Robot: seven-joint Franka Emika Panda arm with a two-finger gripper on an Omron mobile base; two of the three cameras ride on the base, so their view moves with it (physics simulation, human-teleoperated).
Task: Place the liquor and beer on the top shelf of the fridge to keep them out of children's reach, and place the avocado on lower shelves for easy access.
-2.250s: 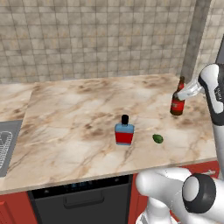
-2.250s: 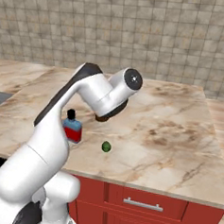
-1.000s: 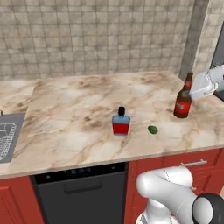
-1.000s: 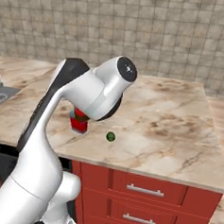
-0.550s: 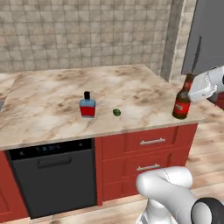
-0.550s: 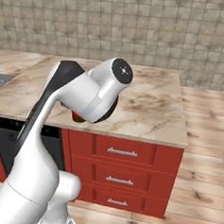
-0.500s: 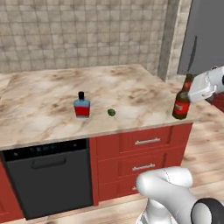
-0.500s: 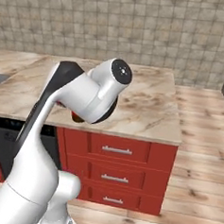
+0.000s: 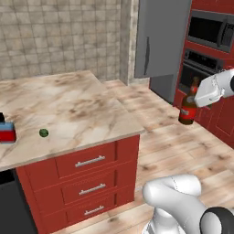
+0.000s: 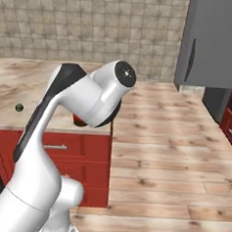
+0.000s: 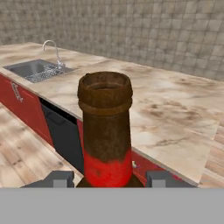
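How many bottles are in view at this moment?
2: the beer is held in the gripper above the floor; the liquor stands on the counter at the left edge.

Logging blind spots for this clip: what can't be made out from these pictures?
- The fridge: its door faces the cameras in both base views, so the shelves are hidden.
- The liquor: cut off by the left edge in the left base view.
- The beer: in the hand view the bottom edge cuts off its body; in the right base view the arm covers nearly all of it.
- The avocado: too small to show texture.
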